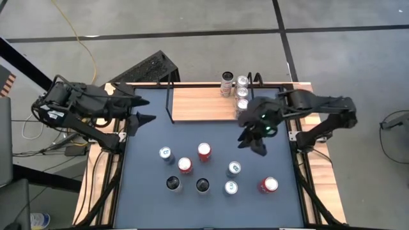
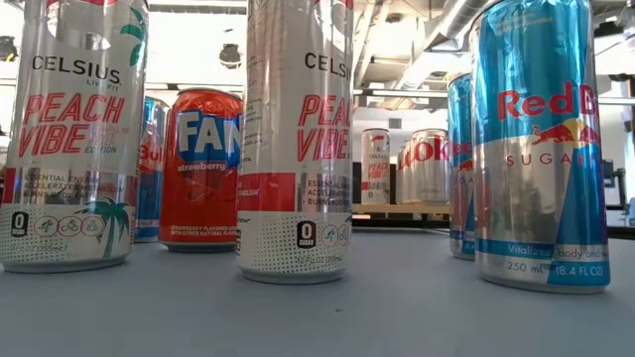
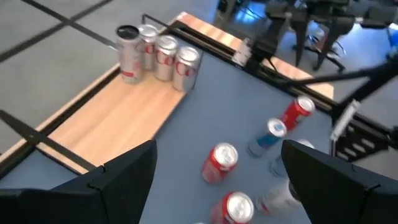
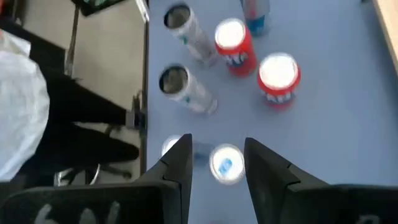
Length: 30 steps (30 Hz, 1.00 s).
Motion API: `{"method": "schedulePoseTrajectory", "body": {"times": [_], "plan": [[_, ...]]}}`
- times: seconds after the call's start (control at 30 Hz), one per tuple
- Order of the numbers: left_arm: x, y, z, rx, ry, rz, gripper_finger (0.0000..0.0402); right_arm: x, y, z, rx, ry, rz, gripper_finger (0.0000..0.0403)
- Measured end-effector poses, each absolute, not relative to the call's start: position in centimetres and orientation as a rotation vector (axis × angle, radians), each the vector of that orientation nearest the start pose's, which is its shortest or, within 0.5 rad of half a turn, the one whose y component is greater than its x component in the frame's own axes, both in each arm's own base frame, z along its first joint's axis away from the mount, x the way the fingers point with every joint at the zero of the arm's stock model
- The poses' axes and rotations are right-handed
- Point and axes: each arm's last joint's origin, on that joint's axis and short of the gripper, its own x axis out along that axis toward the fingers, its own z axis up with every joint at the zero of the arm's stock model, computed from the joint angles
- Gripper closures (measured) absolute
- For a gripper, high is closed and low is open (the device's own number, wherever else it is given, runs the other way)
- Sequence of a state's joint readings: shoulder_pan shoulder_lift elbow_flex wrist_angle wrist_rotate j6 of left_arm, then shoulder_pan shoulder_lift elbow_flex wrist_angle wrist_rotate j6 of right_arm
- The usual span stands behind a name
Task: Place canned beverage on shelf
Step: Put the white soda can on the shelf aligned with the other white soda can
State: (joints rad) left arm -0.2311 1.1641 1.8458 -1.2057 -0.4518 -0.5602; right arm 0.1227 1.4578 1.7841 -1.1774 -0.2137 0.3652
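Cans (image 2: pixel 294 139) read Celsius Peach Vibe, Fanta, Red Bull; left tool (image 1: pixel 146 110) wide, right tool (image 1: pixel 257 142) narrow, empty.

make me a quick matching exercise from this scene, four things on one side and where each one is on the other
Things:
1. shelf
2. silver cans
3. left gripper
4. right gripper

Places:
A. above the loose cans on the table, empty
B. far edge of the table, light wood board
C. open, by the table's left edge
D. clustered at the shelf's right end

Pairs: 1-B, 2-D, 3-C, 4-A
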Motion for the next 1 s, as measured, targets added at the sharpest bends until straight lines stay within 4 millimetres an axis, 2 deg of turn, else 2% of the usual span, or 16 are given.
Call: {"method": "schedulePoseTrajectory", "body": {"times": [0.2, 0.47, 0.57, 0.73, 0.87, 1.0], "plan": [[14.6, -2.8, 49.8, -0.313, 0.455, 0.299, 0.0069, 30.0, 7.0, 42.6, 0.330, 0.923, 0.153, 0.0274], [14.2, -3.8, 49.5, -0.185, 0.510, 0.193, 0.0069, 33.4, 11.5, 41.4, 0.438, 0.974, 0.152, 0.0274], [14.1, -4.3, 49.5, -0.159, 0.517, 0.149, 0.0069, 34.0, 13.7, 40.5, 0.494, 1.015, 0.149, 0.0268], [13.8, -4.9, 49.5, -0.147, 0.520, 0.108, 0.0069, 34.7, 16.1, 39.4, 0.492, 0.999, 0.131, 0.0230], [13.8, -5.1, 49.5, -0.142, 0.518, 0.101, 0.0069, 34.7, 16.7, 39.1, 0.498, 1.006, 0.114, 0.0200], [13.6, -5.3, 49.5, -0.170, 0.509, 0.113, 0.0069, 34.6, 16.5, 39.4, 0.516, 0.999, 0.106, 0.0194]]}}
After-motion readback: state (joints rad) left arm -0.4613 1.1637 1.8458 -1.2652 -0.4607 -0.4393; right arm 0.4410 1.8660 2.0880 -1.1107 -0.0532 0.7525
